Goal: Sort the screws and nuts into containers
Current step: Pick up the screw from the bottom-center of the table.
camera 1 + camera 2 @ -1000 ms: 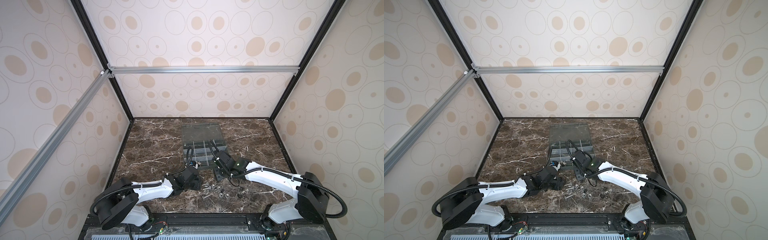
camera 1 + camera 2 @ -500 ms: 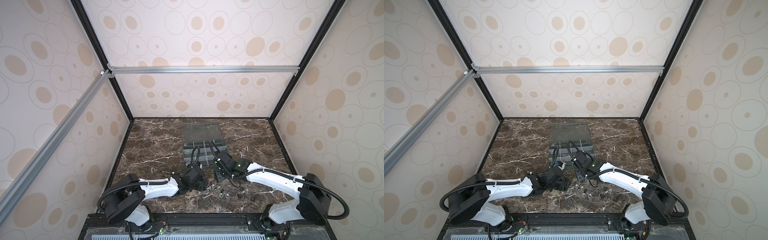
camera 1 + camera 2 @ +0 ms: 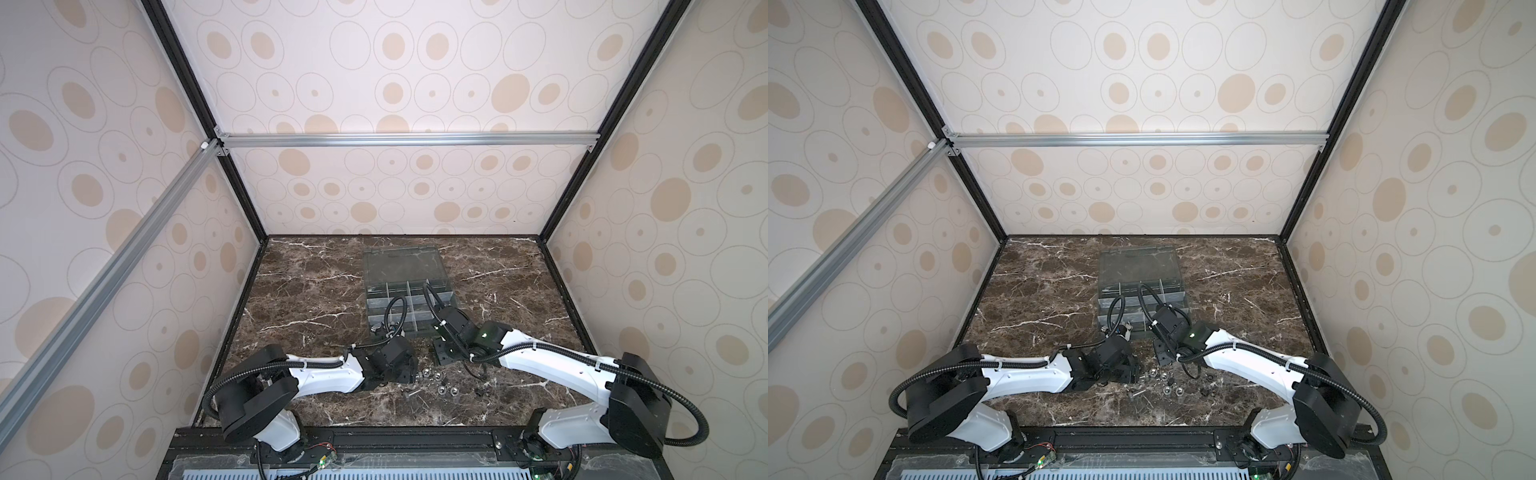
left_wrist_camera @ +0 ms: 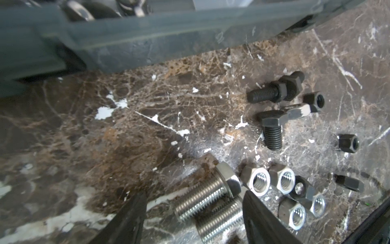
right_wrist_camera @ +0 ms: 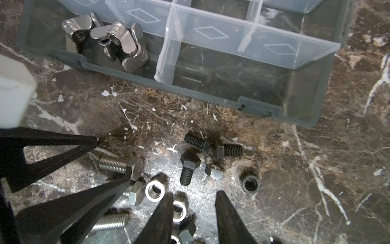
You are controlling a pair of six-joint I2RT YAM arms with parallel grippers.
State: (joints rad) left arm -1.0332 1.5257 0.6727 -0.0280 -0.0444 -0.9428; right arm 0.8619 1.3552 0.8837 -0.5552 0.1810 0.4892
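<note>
Spread and empty, the left hand (image 4: pixel 193 213) straddles two silver screws (image 4: pixel 202 194) lying together on the table (image 4: pixel 147 126), lower centre in both top views, so closing may pinch both or scatter the neighbouring nuts (image 4: pixel 258 181); the right hand (image 5: pixel 191 211) hangs unclenched alongside.

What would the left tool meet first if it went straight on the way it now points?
Most likely the nearer silver bolt, which lies in the gap of the open left tool, with the marble tabletop right beneath. Depth is unclear. The organiser box wall stands farther on.
</note>
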